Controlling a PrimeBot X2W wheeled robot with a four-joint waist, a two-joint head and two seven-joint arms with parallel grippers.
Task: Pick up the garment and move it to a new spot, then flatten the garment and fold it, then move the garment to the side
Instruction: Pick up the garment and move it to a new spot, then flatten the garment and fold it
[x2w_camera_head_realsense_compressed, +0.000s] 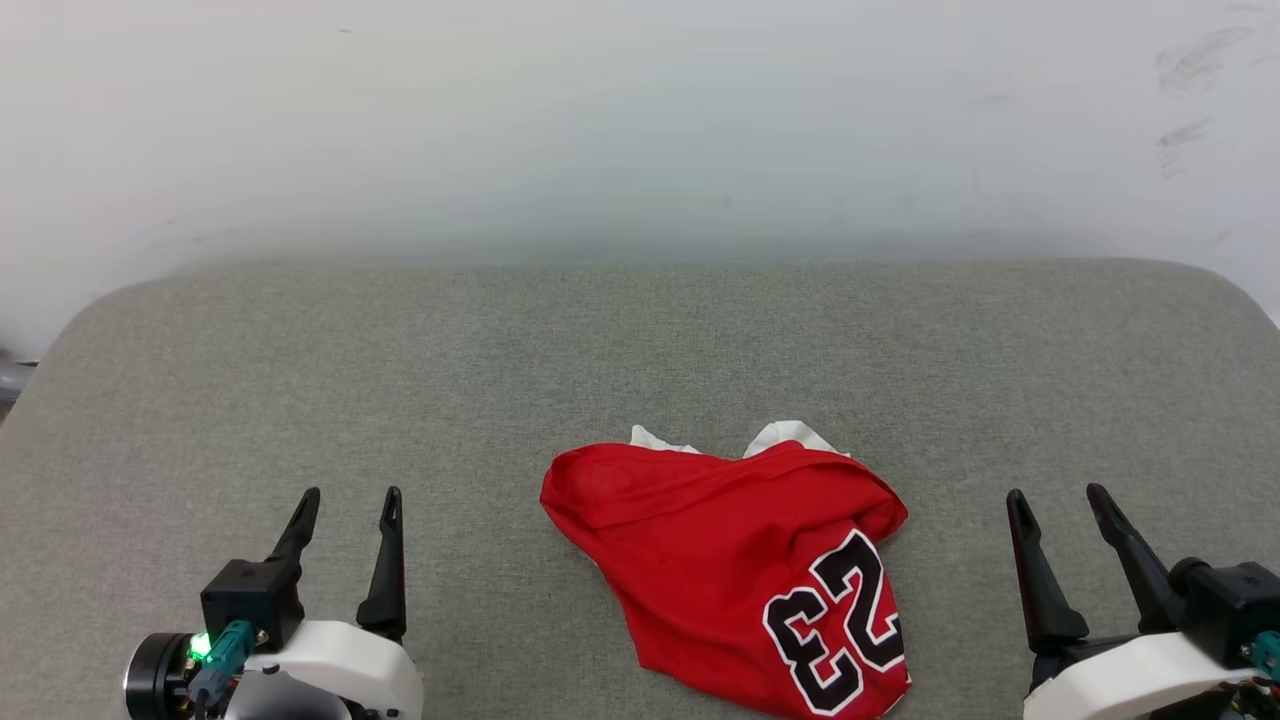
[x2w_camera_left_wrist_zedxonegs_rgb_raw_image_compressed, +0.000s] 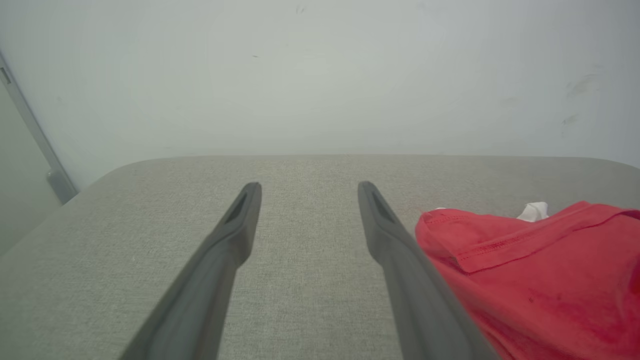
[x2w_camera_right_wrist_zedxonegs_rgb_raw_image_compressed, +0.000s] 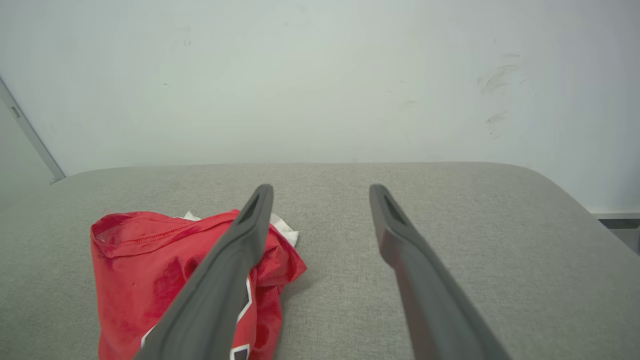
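Red jersey (x2w_camera_head_realsense_compressed: 700, 560) crumpled on grey pad (x2w_camera_head_realsense_compressed: 300, 380) | left gripper (x2w_camera_head_realsense_compressed: 352, 493) spread wide, empty, clear of it | right gripper (x2w_camera_head_realsense_compressed: 1055, 492) likewise spread, empty

Dark tapered fingers (x2w_camera_head_realsense_compressed: 383, 570), white wrist shells (x2w_camera_head_realsense_compressed: 335, 655); the left gripper (x2w_camera_head_realsense_compressed: 352, 492) bears a green light (x2w_camera_head_realsense_compressed: 199, 645) and, seemingly, a teal plug (x2w_camera_head_realsense_compressed: 226, 648).

Red garment (x2w_camera_head_realsense_compressed: 720, 560) crumpled in heap, white bits at top, "23" facing up.
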